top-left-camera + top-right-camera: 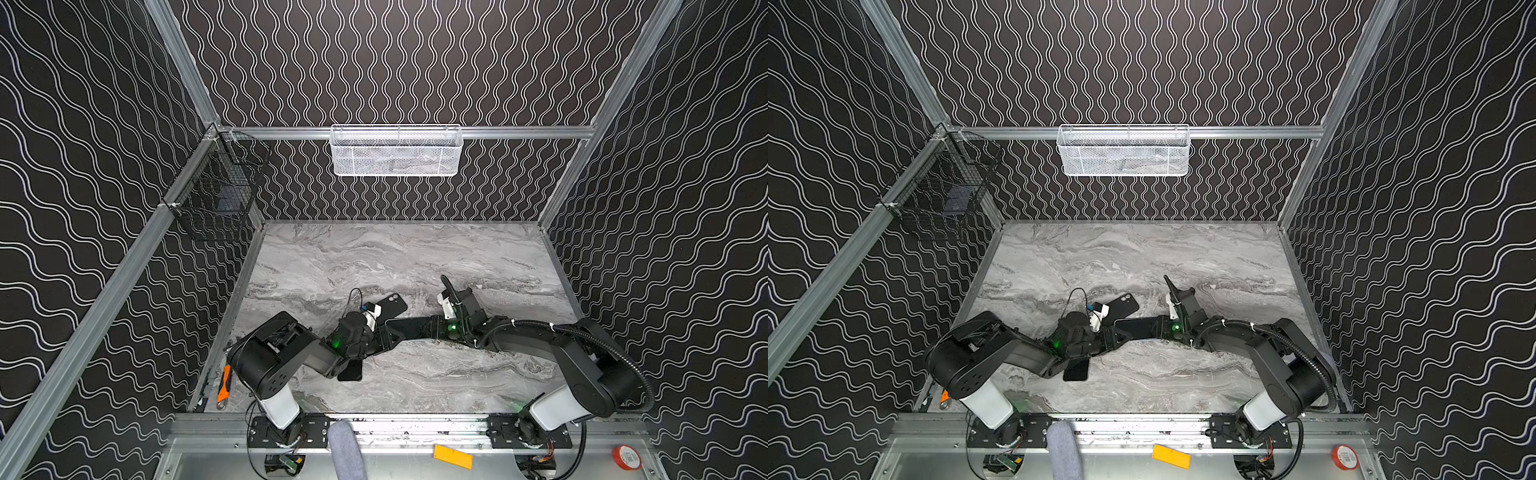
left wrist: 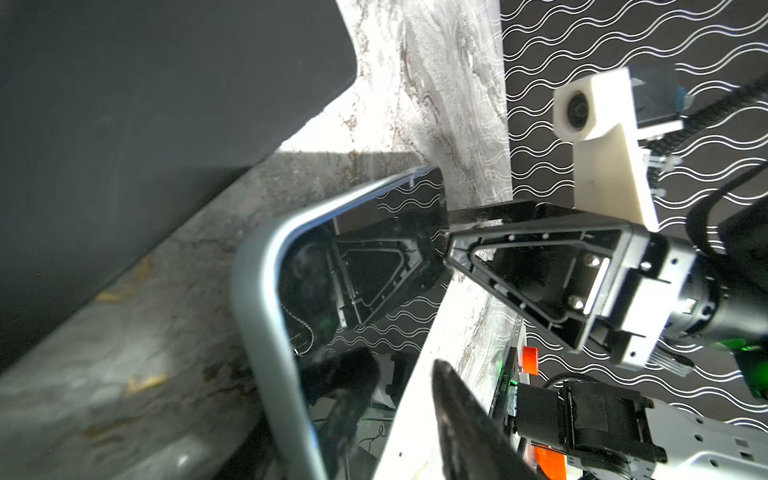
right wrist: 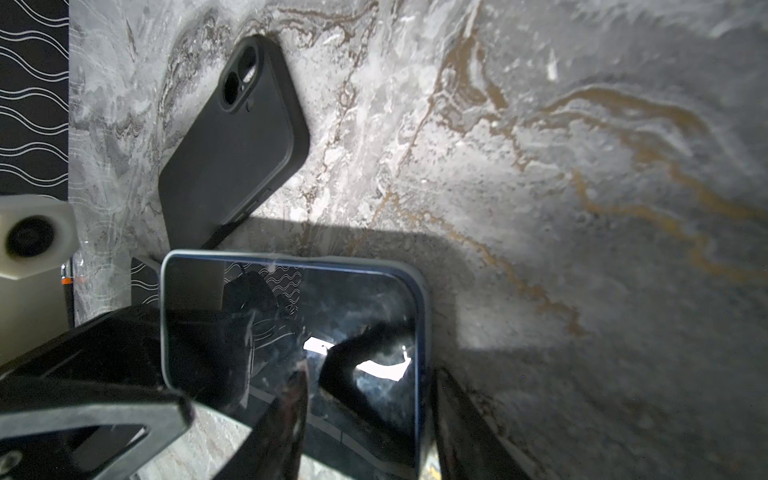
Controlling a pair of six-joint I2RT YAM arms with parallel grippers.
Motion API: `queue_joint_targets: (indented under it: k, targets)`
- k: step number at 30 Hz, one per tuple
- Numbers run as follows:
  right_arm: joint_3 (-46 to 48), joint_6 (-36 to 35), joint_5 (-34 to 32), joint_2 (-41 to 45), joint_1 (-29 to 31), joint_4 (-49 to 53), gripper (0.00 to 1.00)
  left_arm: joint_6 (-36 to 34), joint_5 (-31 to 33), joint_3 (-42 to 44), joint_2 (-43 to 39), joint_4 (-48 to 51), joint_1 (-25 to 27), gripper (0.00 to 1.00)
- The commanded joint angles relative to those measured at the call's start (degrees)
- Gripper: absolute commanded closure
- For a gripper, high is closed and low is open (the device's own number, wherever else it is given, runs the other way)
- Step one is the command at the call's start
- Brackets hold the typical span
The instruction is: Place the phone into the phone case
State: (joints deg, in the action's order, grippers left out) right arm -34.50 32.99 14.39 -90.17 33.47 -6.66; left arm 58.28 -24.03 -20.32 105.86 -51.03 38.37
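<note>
Best handled by settling the left gripper (image 1: 388, 334) squarely on the left end of the phone (image 3: 291, 316) before loosening anything, keeping the glass level. Right gripper (image 2: 449, 232) pinching the right end; left jaws around the other end, firmness of grip unclear. Phone aloft at mid-table: glossy black screen, pale blue-grey rim. Matte black phone case (image 3: 232, 137) seemingly back-up on the marble table (image 1: 415, 257), just beyond it.

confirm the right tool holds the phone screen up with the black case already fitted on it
Not fitted: the case lies by itself on the table, as the right wrist view shows. The right tool does hold the phone screen up.
</note>
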Motion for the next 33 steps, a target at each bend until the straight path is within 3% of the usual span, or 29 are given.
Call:
queue_joint_targets:
  k: [1, 14, 23, 33]
  targets:
    - [1.1, 0.63, -1.65, -1.92, 0.21, 16.54, 0.49, -0.93, -0.93, -0.43, -0.13, -1.11, -0.19, 0.58]
    - [0.66, 0.5, -1.65, -2.3, 0.21, 16.57, 0.49, -0.57, -1.56, 0.53, 0.23, -3.57, -0.33, 0.74]
    - [0.27, 0.78, -2.54, -0.01, 0.02, 17.87, 0.47, -0.69, -1.62, 0.89, -0.48, -3.64, -0.84, 1.0]
    - [-3.36, -1.49, -1.12, 12.22, -5.91, 25.19, 0.4, -0.58, -2.3, 0.74, -2.38, -3.12, -1.51, 1.0]
